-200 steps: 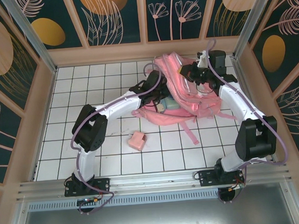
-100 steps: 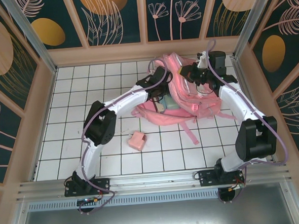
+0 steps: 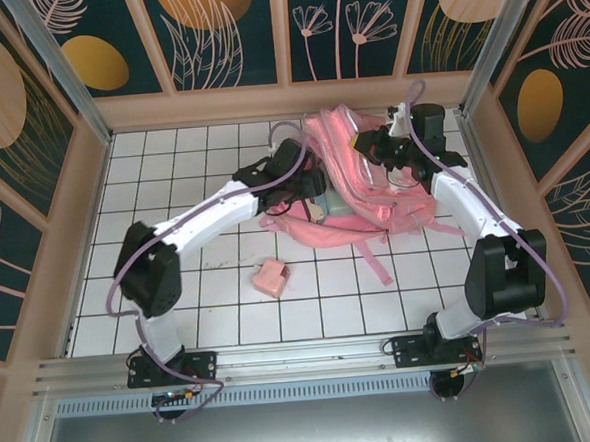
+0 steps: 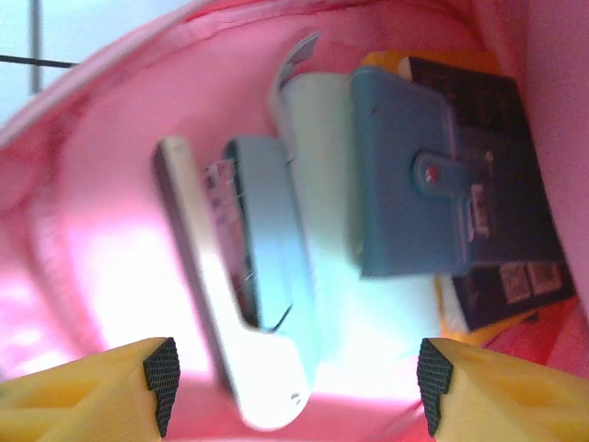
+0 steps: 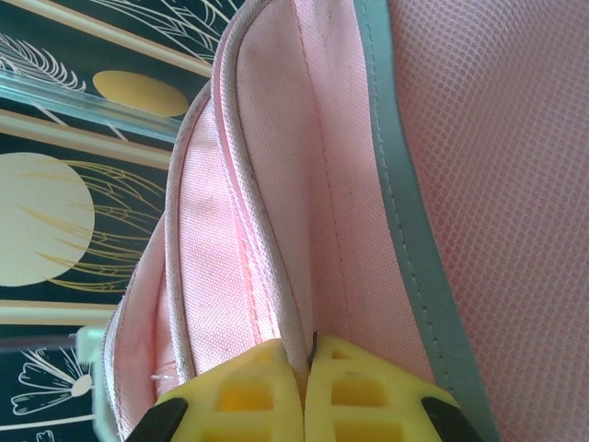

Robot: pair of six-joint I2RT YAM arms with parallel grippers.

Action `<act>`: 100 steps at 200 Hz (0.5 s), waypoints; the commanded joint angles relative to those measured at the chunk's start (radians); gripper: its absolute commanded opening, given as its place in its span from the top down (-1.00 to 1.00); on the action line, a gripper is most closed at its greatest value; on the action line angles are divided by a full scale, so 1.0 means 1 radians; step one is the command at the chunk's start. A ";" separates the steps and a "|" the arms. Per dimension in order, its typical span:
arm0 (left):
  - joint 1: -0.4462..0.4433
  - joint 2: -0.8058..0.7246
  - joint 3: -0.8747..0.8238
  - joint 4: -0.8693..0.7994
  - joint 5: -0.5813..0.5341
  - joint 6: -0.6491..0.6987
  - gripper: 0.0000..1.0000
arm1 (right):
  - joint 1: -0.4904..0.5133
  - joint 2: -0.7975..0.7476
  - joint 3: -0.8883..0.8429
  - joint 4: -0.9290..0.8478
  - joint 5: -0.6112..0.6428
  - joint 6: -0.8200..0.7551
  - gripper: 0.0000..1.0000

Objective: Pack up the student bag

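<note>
The student bag (image 3: 399, 203) lies pink and rumpled at the back right of the tiled floor, its mouth facing left. My left gripper (image 3: 311, 185) sits at that mouth, open, and its pads (image 4: 161, 373) are wide apart with nothing gripped. Inside the bag (image 4: 101, 230), a pale blue-and-white item (image 4: 253, 276) lies loose just beyond the fingers. Beside it are a blue snap wallet (image 4: 414, 175) and a dark book (image 4: 520, 184). My right gripper (image 5: 306, 368) is shut on the bag's upper rim seam (image 5: 276, 276), holding it up (image 3: 383, 147).
A small pink box (image 3: 270, 278) sits on the tiles left of the bag's loose strap (image 3: 378, 261). Wooden walls enclose the floor, and the right wall stands close to the right arm (image 3: 475, 210).
My left gripper went from shut to open, facing the pale blue-and-white item inside the bag. It has drawn back slightly and the left elbow swung left. The right gripper keeps its hold.
</note>
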 commanded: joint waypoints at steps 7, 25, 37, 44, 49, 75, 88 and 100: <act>0.008 -0.142 -0.159 -0.088 -0.030 0.079 -0.43 | -0.008 -0.033 0.007 0.085 -0.046 -0.006 1.00; 0.008 -0.214 -0.272 -0.093 0.006 0.108 -0.44 | -0.007 -0.024 0.012 0.085 -0.051 -0.012 1.00; 0.004 -0.249 -0.343 -0.094 0.044 0.127 -0.45 | -0.007 -0.017 0.009 0.092 -0.058 -0.010 1.00; 0.001 -0.263 -0.371 -0.103 0.058 0.135 -0.46 | -0.007 -0.011 0.006 0.098 -0.062 -0.007 1.00; -0.003 -0.269 -0.388 -0.111 0.067 0.141 -0.46 | -0.006 -0.010 0.004 0.103 -0.065 -0.004 1.00; -0.033 -0.297 -0.467 -0.120 0.121 0.167 -0.47 | -0.004 0.000 0.001 0.123 -0.076 0.003 1.00; -0.052 -0.305 -0.496 -0.124 0.122 0.186 -0.48 | -0.002 0.003 0.003 0.123 -0.081 0.001 1.00; -0.065 -0.305 -0.518 -0.131 0.125 0.205 -0.53 | 0.000 0.007 0.003 0.124 -0.083 0.001 1.00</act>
